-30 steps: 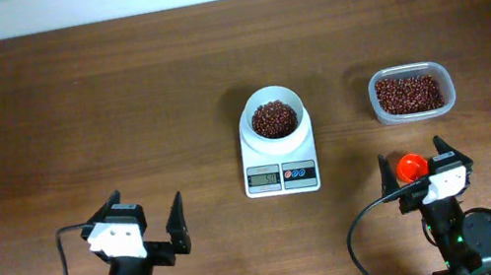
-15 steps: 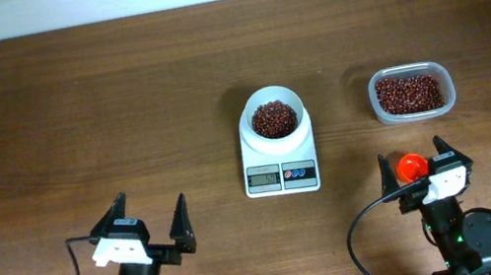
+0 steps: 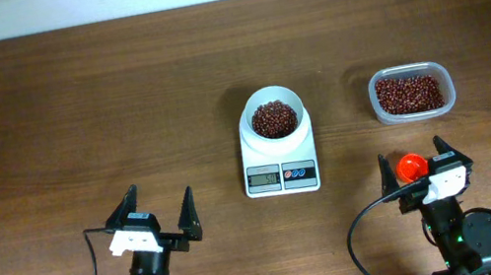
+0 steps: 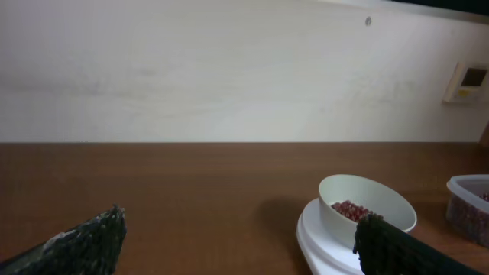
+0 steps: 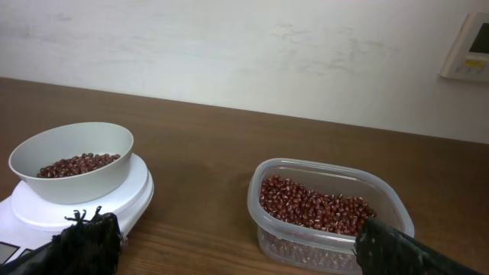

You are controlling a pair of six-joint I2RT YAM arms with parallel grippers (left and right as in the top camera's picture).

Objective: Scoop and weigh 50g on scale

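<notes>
The white scale [image 3: 279,160] stands mid-table with a white bowl [image 3: 271,103] on top holding a heap of red-brown beans [image 3: 272,119]. The left wrist view shows the scale [image 4: 315,233] and its beans [image 4: 351,210] at the right. In the right wrist view the scale [image 5: 134,187] is at the left. My left gripper [image 3: 159,192] [image 4: 241,218] is open and empty, near the front edge, left of the scale. My right gripper [image 3: 411,152] [image 5: 229,221] is open, front right of the scale. A red-orange round thing [image 3: 411,167] shows between its fingers from overhead only.
A clear plastic tub [image 3: 376,108] [image 5: 263,183] full of the same beans [image 3: 408,93] [image 5: 313,206] stands right of the scale, just beyond my right gripper. It shows at the right edge of the left wrist view as well, the tub [image 4: 466,205]. A pale wall runs along the table's far edge.
My left arm has shifted to the right along the front edge, jaws still wide. The right arm, scale and tub have not moved.
</notes>
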